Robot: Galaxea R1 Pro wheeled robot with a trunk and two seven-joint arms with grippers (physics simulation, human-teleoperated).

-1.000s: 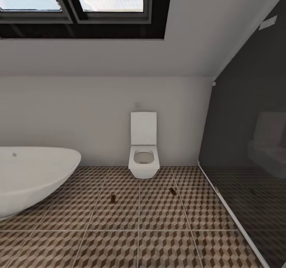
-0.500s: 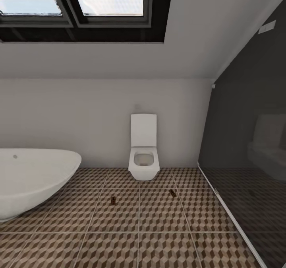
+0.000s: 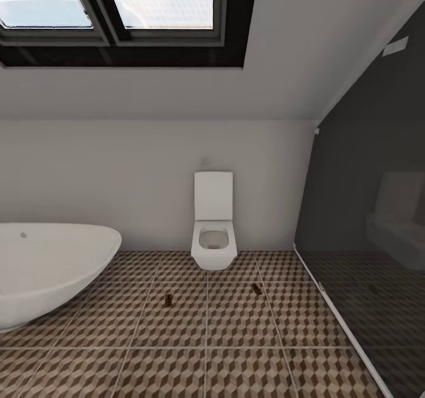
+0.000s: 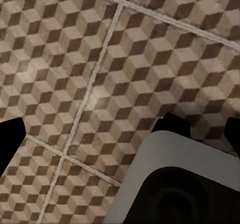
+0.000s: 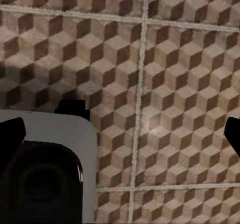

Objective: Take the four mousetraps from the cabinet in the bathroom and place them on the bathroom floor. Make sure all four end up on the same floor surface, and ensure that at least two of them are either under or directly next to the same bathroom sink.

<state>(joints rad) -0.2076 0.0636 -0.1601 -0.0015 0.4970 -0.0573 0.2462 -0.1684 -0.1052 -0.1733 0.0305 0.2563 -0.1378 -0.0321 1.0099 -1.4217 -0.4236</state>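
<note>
Two mousetraps (image 3: 169,299) (image 3: 255,289) lie well apart on the bathroom floor (image 3: 206,362) before the toilet (image 3: 213,241), too small to show detail. Bathtub (image 3: 47,271) cut off; both grippers' fingertips barely visible, grip undeterminable.

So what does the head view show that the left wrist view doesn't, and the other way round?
Head view alone: two tiny dark brown mousetraps, one left and one right, an oval white bathtub, a square white toilet, a dark-framed skylight and a dark glass panel. Left wrist view alone: a grey, dark-centred robot part, close up. Both: the brown, beige and white cube-patterned tile floor.
</note>
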